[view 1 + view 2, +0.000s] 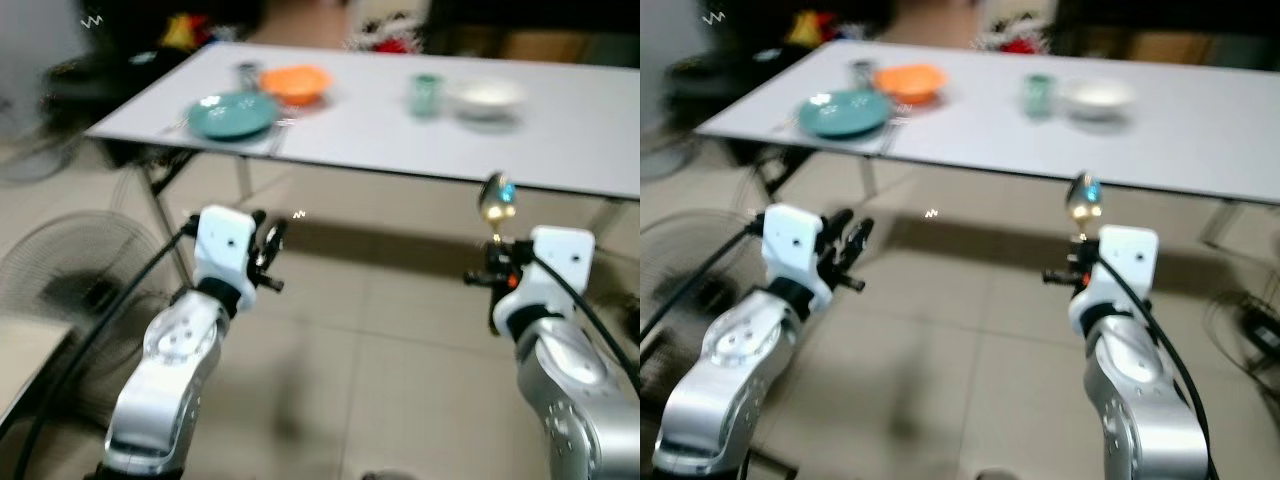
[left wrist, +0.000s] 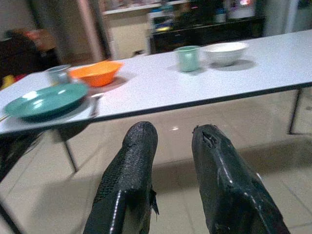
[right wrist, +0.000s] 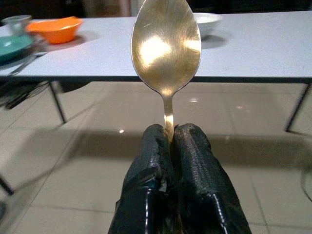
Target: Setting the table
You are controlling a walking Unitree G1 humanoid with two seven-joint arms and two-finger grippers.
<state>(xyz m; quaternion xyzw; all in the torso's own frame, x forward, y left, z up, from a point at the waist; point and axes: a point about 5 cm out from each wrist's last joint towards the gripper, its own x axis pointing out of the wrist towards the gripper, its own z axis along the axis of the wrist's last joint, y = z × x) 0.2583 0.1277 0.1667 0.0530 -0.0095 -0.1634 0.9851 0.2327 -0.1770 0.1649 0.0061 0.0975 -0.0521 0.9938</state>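
A long white table (image 1: pixel 560 140) stretches across the far side of the room, with pale floor tiles (image 1: pixel 380 330) between it and the robot. Off to the near left a floor fan (image 1: pixel 75 275) stands on the tiles. On the table's left end sits a teal plate (image 1: pixel 232 114), with an orange bowl (image 1: pixel 296 83) just behind it to the right and a small grey cup (image 1: pixel 246 72) beside that bowl. Further right stand a pale green cup (image 1: pixel 425 94) and, just right of it, a white bowl (image 1: pixel 486 97).

Both arms are raised in front of the table's near edge. The right gripper (image 3: pixel 168 139) has its two fingers pressed together on the handle of a gold spoon (image 3: pixel 165 46), bowl end pointing up. The left gripper (image 2: pixel 173 141) holds nothing, its fingers set a little apart.
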